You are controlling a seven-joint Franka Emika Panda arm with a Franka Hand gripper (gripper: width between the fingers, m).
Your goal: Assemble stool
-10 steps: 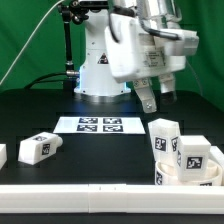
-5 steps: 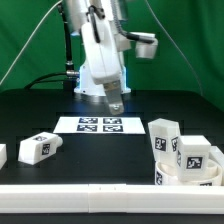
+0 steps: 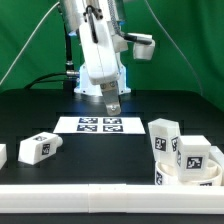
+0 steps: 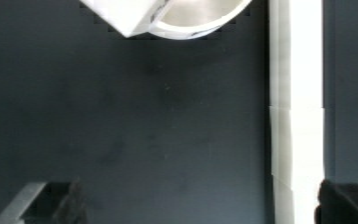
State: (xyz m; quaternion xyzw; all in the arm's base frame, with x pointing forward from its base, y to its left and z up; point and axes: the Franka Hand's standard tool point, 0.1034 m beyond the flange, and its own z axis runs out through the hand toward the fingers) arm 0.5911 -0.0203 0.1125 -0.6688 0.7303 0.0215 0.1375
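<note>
The stool's round white seat (image 3: 188, 175) lies at the front on the exterior view's right, with two tagged block legs (image 3: 164, 136) (image 3: 193, 153) standing on it. A loose tagged leg (image 3: 38, 147) lies at the front left, and another (image 3: 2, 155) is cut off by the left edge. My gripper (image 3: 113, 103) hangs over the front middle of the table, between the marker board (image 3: 100, 125) and the border rail, far from all parts. In the wrist view the gripper (image 4: 194, 205) is open and empty over bare black table. A white stool part (image 4: 176, 15) is cut off at the frame edge there.
A long white border rail (image 3: 100, 196) runs along the front edge and also shows in the wrist view (image 4: 295, 100). The robot base (image 3: 100, 75) stands behind the marker board. A green backdrop closes off the back.
The arm swung from the exterior view's right, above the seat, to the front middle near the border rail. It has barely moved in the last half second. The parts have not moved.
</note>
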